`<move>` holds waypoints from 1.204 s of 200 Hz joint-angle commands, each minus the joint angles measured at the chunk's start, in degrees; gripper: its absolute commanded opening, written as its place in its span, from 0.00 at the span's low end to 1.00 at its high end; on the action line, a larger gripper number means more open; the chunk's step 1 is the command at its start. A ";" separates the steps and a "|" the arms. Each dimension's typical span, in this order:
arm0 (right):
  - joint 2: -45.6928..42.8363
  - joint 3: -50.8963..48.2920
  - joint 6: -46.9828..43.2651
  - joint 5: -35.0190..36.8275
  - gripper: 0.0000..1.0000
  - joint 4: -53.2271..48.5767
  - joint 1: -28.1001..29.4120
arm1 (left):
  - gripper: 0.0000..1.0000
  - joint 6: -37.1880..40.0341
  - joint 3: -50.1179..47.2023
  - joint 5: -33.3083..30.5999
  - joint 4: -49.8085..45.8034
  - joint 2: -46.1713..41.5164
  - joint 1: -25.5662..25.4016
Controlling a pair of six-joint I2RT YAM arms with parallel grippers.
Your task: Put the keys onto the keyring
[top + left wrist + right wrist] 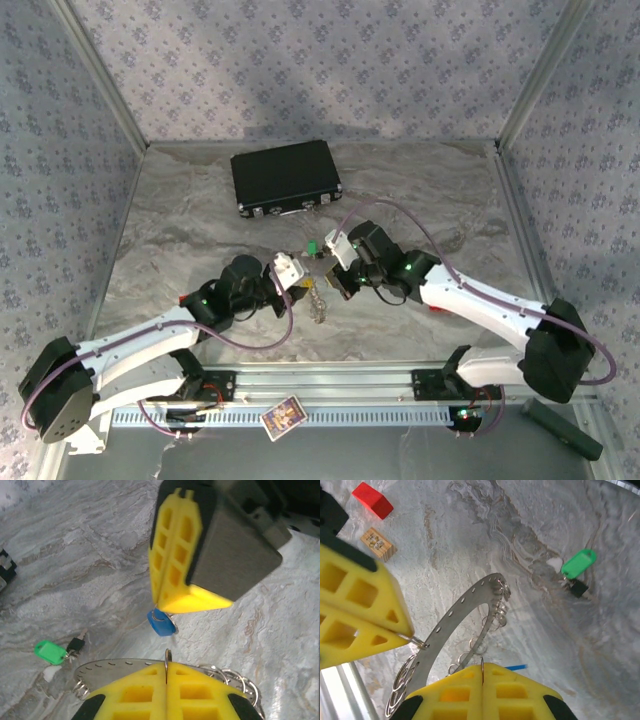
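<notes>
The keyring (465, 607) is a flat silvery arc with small wire loops along its edge, also in the left wrist view (107, 667) and below the fingers from above (318, 298). My left gripper (166, 664) is shut on one of its loops, its yellow fingers (365, 625) showing in the right wrist view. My right gripper (482, 666) is shut on the thin ring of the blue key (161, 623), and its yellow fingers (175, 570) hang just above the left one. The green key (50, 651) lies on the table (578, 562), apart from both grippers (313, 247).
A black case (285, 178) lies at the back of the marbled table. A red block (372, 500) and a small wooden block (378, 543) lie off to one side. A picture card (282, 415) rests on the front rail.
</notes>
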 commanded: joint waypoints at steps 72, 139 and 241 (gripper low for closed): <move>-1.84 2.22 -12.82 -8.13 0.00 -1.68 1.92 | 0.00 -11.32 0.55 0.58 1.88 -2.76 -0.44; 1.69 5.16 -11.21 -8.37 0.00 -1.75 1.92 | 0.00 -10.40 -0.15 1.78 3.66 -1.81 -0.41; 5.18 8.98 -2.79 -5.93 0.00 -5.32 -1.02 | 0.00 -7.00 -0.68 3.65 4.03 -1.49 -0.41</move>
